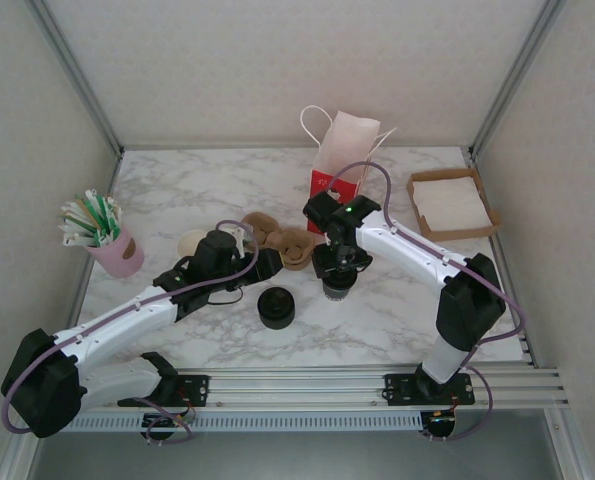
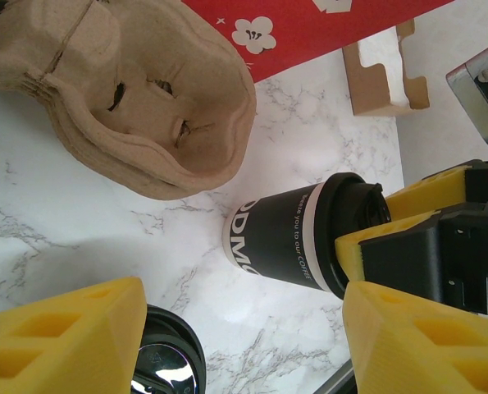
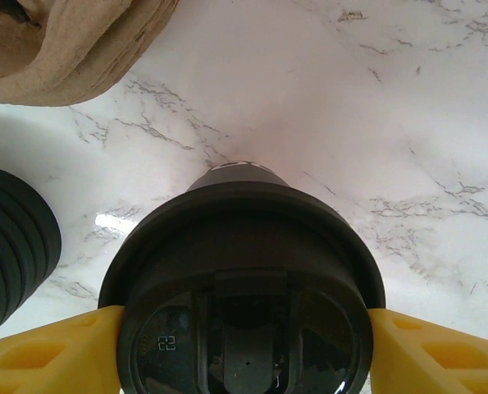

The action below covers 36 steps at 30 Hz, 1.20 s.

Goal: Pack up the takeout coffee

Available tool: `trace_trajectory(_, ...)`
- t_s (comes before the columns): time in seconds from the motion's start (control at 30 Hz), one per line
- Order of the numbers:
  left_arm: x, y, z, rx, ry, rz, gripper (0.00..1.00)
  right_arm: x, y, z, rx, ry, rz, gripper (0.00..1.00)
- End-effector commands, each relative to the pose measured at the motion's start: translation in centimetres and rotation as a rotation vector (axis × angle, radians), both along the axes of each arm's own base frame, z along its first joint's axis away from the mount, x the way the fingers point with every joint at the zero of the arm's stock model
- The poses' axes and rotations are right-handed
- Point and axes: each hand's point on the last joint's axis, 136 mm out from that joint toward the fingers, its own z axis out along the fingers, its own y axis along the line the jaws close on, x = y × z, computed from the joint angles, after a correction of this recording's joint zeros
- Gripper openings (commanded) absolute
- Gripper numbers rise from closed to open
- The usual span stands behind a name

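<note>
1. My right gripper [image 3: 244, 349] is closed on the takeout coffee [image 2: 280, 238]. It holds the cup by its round black lid [image 3: 244, 246], one side of the gripper on each side of the lid.
2. The cup is dark with a white band and some writing on it.
3. From above, the coffee is near the middle of the marble worktop [image 1: 177, 190], right under my right gripper. I cannot tell if the bottom of the cup touches the worktop or hangs just over it.
4. The brown cup carrier [image 2: 145, 107] lies just beside the coffee, a bit farther back. They do not touch.
5. My left gripper [image 2: 244, 312] is open. Its two sides are far apart and I see bare worktop between them. It holds nothing.
6. A stack of black lids [image 1: 275, 307] stands near the front, to the left of the coffee. In the left wrist view it is right next to one side of my left gripper. I cannot tell if they touch.
7. A red and white paper bag [image 1: 342, 150] stands upright at the back, behind the carrier.
8. A cardboard tray [image 1: 445, 177] with white napkins in it is at the back right, well apart from the coffee.
9. A pink cup [image 1: 122, 255] full of green and white sticks stands at the far left.
</note>
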Motion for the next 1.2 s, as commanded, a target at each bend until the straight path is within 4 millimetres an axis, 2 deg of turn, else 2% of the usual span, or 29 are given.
trace_trajectory(0.0, -0.1, -0.5, 0.5, -0.013, -0.017, -0.017, 0.64, -1.4, -1.0, -2.8, -0.078, 0.073, 0.007, 0.70)
trace_trajectory(0.23, 0.0, -0.4, 0.7, -0.014, -0.019, -0.015, 0.64, -2.4, -1.5, -4.2, -0.103, 0.087, 0.009, 0.70)
trace_trajectory(0.5, 0.0, -0.6, 0.9, -0.013, -0.022, -0.017, 0.64, -2.4, -1.2, -4.0, -0.091, 0.064, 0.028, 0.70)
trace_trajectory(0.67, 0.1, -0.6, 1.3, -0.011, -0.028, -0.016, 0.66, -2.4, -0.2, -2.6, -0.046, 0.044, 0.059, 0.71)
trace_trajectory(1.0, 0.2, -1.1, 2.8, -0.018, -0.048, -0.028, 0.68, -1.9, 0.4, 1.3, 0.004, -0.017, 0.079, 0.87)
trace_trajectory(1.17, 0.2, -1.9, 3.3, -0.015, -0.055, -0.044, 0.67, -1.8, 0.3, 2.2, 0.013, -0.036, 0.078, 0.91)
